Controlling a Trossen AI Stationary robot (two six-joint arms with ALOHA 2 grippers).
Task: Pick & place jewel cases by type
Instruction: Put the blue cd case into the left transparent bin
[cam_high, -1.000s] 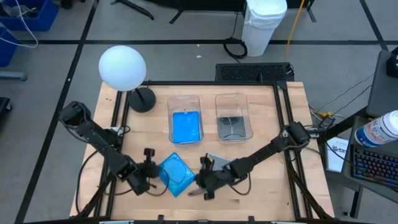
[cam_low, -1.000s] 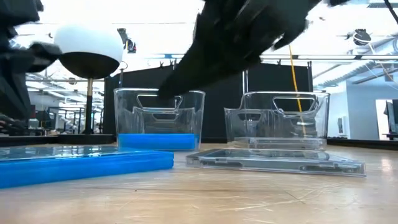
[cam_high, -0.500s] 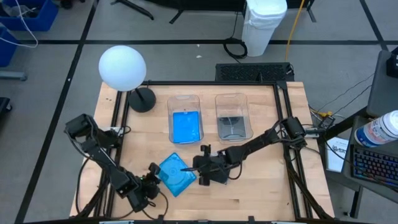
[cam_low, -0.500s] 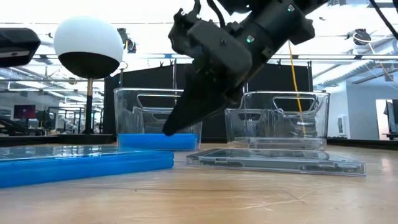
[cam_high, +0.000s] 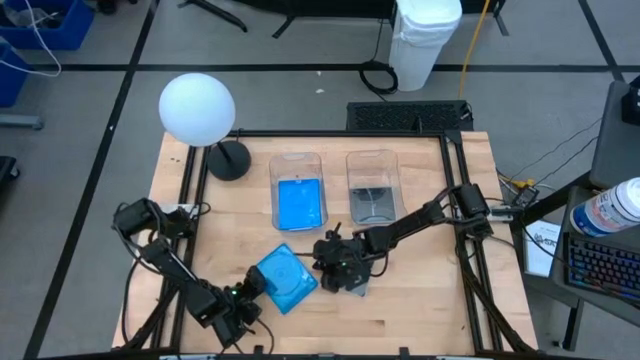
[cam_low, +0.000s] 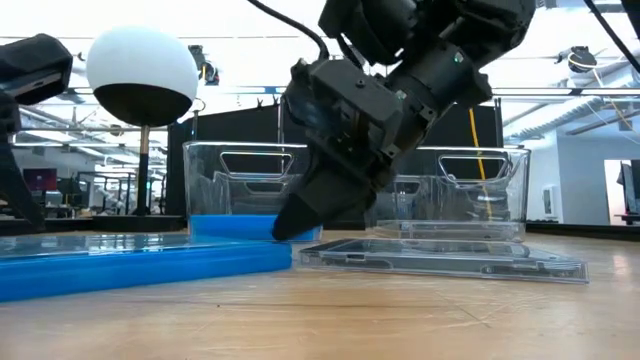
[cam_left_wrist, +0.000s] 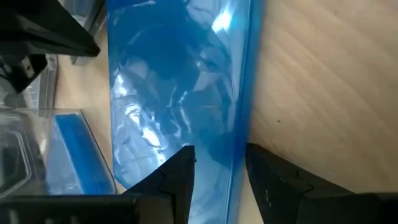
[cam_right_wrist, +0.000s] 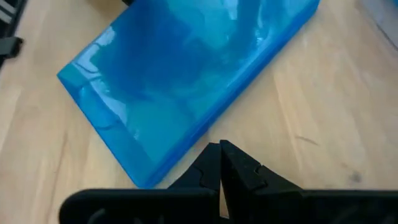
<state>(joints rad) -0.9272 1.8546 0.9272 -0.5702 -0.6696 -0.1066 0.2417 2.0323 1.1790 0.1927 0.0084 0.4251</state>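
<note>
Left claw (cam_left_wrist: 217, 165), spread, straddles the near edge of the blue case (cam_high: 284, 279) lying flat on the table (cam_high: 420, 325); right claw (cam_right_wrist: 221, 158), pressed together, beside it; the case looks light, stiff and slick, best pinched by that thin edge.

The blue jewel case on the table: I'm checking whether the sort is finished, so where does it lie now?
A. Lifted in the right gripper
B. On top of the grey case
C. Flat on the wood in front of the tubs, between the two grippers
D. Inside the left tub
C: the blue jewel case lies flat on the wooden table, between the left gripper and the shut right gripper.
</note>
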